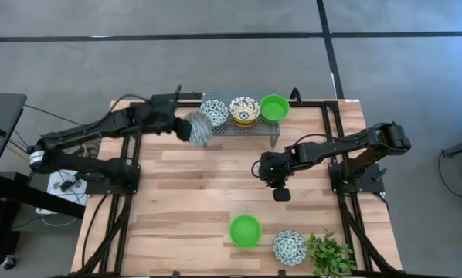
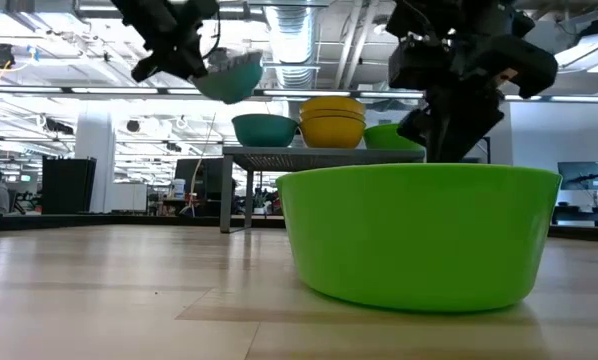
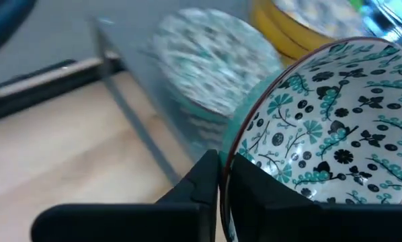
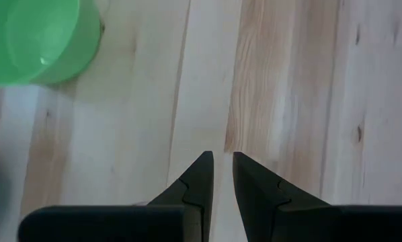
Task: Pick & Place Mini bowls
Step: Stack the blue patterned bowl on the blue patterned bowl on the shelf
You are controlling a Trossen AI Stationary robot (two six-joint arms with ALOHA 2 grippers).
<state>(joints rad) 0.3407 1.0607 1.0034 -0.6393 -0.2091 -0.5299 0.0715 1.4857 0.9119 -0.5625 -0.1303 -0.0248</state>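
Left gripper [image 3: 222, 176] pinches the rim of a patterned blue-and-white bowl [image 1: 199, 129], holding it tilted in the air at upper centre-left, just beside my metal rack [image 1: 242, 126]. Right gripper [image 4: 222, 171] hangs over bare wood at centre-right, fingers close together, holding nothing. One green bowl [image 1: 246, 230] sits at lower centre.

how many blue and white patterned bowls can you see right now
3: one bowl held tilted in the left gripper, one on the metal rack, one on the table beside the plant. Stacking may hide more.
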